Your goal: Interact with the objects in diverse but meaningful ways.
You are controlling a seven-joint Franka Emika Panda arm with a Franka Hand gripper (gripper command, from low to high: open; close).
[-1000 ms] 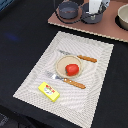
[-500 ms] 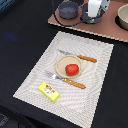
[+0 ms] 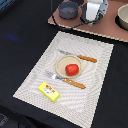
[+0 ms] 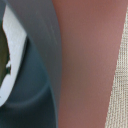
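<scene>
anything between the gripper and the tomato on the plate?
Only the knife. The gripper sits at the far edge beside the grey pot. The tomato lies uncovered on the plate, flanked by the knife and fork; placemat between is bare except for the knife.

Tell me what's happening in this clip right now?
The robot's claw sits at the back of the scene over the brown board, beside a grey pot; whether it grips anything cannot be told. Nothing on the placemat is being handled: a red tomato lies on a plate between two brown-handled utensils, and a yellow box rests near the mat's front edge.
</scene>
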